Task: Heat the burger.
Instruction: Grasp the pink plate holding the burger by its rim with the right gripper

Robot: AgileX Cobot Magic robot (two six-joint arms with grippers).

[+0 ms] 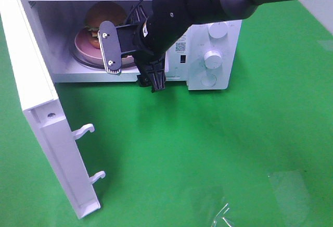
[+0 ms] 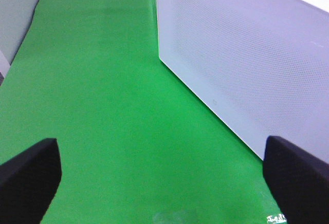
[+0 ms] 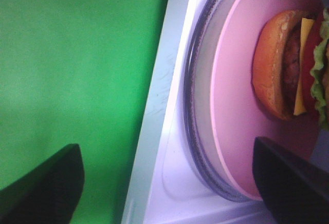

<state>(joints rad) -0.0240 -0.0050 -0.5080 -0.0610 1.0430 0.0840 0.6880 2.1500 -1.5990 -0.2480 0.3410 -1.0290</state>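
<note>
Burger [image 1: 104, 16] on a pink plate [image 1: 86, 50] sits inside the microwave [image 1: 218, 50], on its glass turntable [image 3: 198, 131], with the door [image 1: 47, 133] swung wide toward the near left edge of the green worktop [image 1: 208, 149]. The loading step looks done: the food is in the cavity and nothing grips it. What appears left is to clear the arm from the opening, shut the door and turn the dials [image 1: 212, 58] on the panel at the oven's right.

The right gripper [image 1: 136, 65] hangs at the mouth of the cavity, jaws spread wide and empty, one finger [image 1: 110, 47] in front of the plate and the other reaching down past the oven's front lip. The left gripper [image 2: 164, 178] is likewise fully open and holds nothing; it hovers over bare worktop beside a white perforated panel [image 2: 247, 64], probably the open door's face, though that cannot be settled.

Only the high camera shows the whole oven, the door's two latch hooks [image 1: 86, 130] and the control panel; it shows no left arm. Only the right wrist camera shows the burger's layers up close — bun, patty, yellow cheese, lettuce frill — and the plate's rim resting on the turntable just inside the cavity's front lip. The left wrist camera shows no burger at all.
</note>
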